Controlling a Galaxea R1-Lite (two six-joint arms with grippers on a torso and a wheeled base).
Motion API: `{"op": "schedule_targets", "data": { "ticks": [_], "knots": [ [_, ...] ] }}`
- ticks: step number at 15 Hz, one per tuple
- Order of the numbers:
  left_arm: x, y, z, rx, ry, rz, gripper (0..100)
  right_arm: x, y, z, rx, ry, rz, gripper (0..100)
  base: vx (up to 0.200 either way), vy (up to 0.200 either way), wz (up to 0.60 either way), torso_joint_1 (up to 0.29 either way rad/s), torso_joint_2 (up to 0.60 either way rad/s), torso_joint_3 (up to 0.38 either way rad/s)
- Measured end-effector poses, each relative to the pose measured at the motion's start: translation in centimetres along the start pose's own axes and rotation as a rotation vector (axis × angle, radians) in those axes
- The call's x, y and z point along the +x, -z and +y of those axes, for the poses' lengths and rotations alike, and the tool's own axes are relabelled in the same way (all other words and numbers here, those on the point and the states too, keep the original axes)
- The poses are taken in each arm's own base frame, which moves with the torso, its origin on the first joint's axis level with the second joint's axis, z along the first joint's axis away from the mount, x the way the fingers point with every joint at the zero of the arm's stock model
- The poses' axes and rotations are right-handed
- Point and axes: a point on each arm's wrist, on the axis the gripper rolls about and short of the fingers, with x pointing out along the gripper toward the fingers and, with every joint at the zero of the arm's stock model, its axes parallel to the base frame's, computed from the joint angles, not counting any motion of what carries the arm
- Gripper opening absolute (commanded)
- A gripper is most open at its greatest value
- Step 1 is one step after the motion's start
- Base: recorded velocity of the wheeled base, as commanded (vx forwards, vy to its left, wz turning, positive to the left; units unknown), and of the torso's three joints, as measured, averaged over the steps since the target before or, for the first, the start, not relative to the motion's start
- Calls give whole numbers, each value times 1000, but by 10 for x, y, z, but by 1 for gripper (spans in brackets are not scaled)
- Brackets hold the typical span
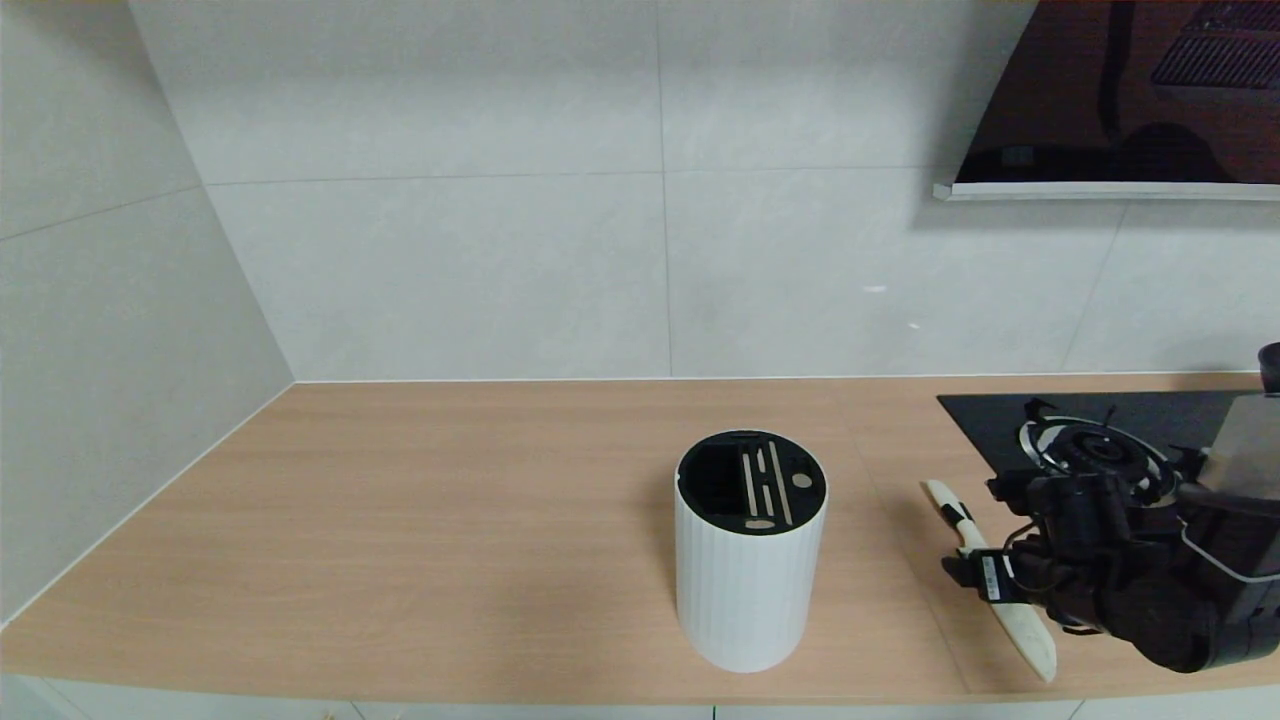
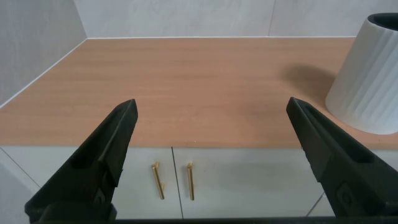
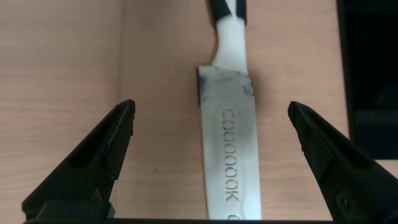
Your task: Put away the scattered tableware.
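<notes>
A white knife (image 1: pixel 1027 630) with a black-banded handle lies flat on the wooden counter (image 1: pixel 450 520), beside the hob. My right gripper (image 1: pixel 990 535) hovers over its middle, open, with one finger on each side. In the right wrist view the blade (image 3: pixel 227 124) lies lengthwise between the spread fingers of the right gripper (image 3: pixel 211 106), which do not touch it. A white ribbed knife holder (image 1: pixel 748 570) with a black slotted top stands upright to the left of the knife. My left gripper (image 2: pixel 211 102) is open and empty off the counter's front edge, with the holder (image 2: pixel 367 81) farther off.
A black hob with a gas burner (image 1: pixel 1090 445) takes up the counter's right end, under a dark range hood (image 1: pixel 1120 90). Tiled walls close the back and the left. Cabinet doors with gold handles (image 2: pixel 158 180) sit below the counter's front edge.
</notes>
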Motion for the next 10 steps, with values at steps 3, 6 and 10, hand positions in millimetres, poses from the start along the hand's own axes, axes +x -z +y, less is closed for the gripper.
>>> {"op": "schedule_targets", "data": {
  "ticks": [3, 6, 10],
  "knots": [
    [0, 0, 0, 0, 1, 0, 100, 7, 1, -5, 20, 10, -24, 100, 0, 0, 0, 0, 0, 0],
    [0, 0, 0, 0, 0, 0, 100, 16, 4, -11, 38, 20, -46, 100, 0, 0, 0, 0, 0, 0],
    [0, 0, 0, 0, 0, 0, 100, 27, 9, -11, 42, 13, -57, 100, 0, 0, 0, 0, 0, 0]
  ]
}}
